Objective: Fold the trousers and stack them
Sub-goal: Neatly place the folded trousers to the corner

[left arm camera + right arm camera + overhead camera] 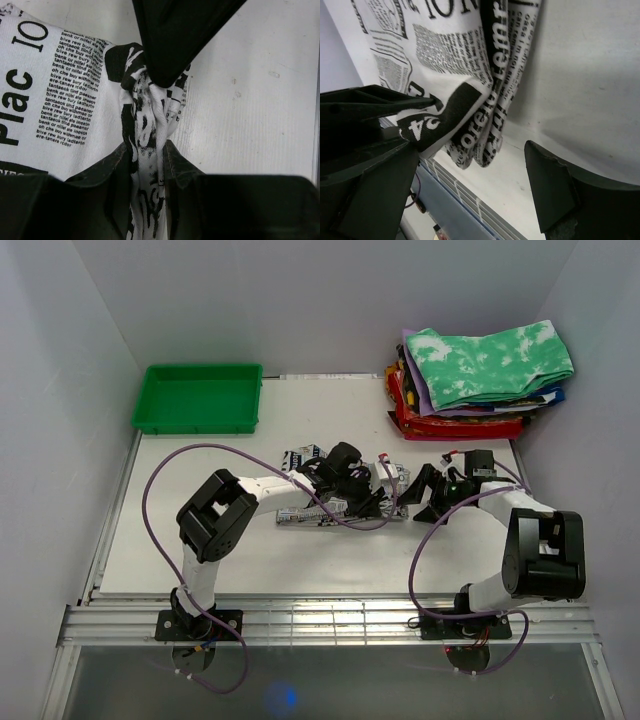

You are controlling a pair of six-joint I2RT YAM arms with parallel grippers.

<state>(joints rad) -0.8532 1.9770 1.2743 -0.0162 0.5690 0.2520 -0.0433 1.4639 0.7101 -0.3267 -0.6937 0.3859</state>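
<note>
I am pinching the bunched trousers in my left gripper, holding my right gripper spread wide, judging it needs a deeper bite.

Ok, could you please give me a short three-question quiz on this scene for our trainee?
1. True or false: the left gripper is clamped on a bunched fold of the white newspaper-print cloth trousers.
2. The right gripper has its jaws: A wide open; B shut on cloth; C shut, empty.
3. Which garment tops the pile of folded clothes at far right?
Key: 1 true; 2 A; 3 the green-and-white tie-dye folded garment.
</note>
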